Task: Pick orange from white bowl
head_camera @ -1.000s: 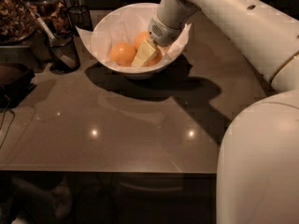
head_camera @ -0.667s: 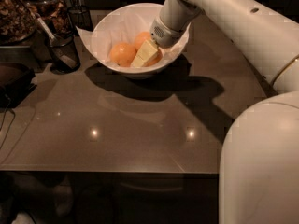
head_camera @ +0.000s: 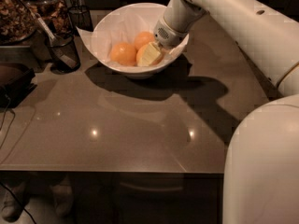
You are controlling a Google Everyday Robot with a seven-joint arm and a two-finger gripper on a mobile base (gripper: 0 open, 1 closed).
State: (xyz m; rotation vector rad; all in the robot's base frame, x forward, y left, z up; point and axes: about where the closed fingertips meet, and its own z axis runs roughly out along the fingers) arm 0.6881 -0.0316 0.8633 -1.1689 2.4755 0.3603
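The white bowl (head_camera: 107, 29), lined with white paper, stands at the back of the dark counter. Three oranges lie in it: one at the left (head_camera: 123, 53), one at the back (head_camera: 144, 38), and one at the front right (head_camera: 141, 55). My gripper (head_camera: 151, 55) reaches down into the bowl from the right. It sits against the front-right orange and partly covers it. The arm's white wrist (head_camera: 175, 20) hangs over the bowl's right rim.
A black mesh cup (head_camera: 63, 50) with utensils stands left of the bowl, and another (head_camera: 80, 17) stands behind it. Containers of snacks (head_camera: 16, 17) are at the far left. A dark object (head_camera: 14, 78) lies at the left edge. My white body (head_camera: 261, 167) fills the lower right.
The arm has shifted slightly to the right over the bowl. The gripper stays down among the oranges. The bowl has not moved.
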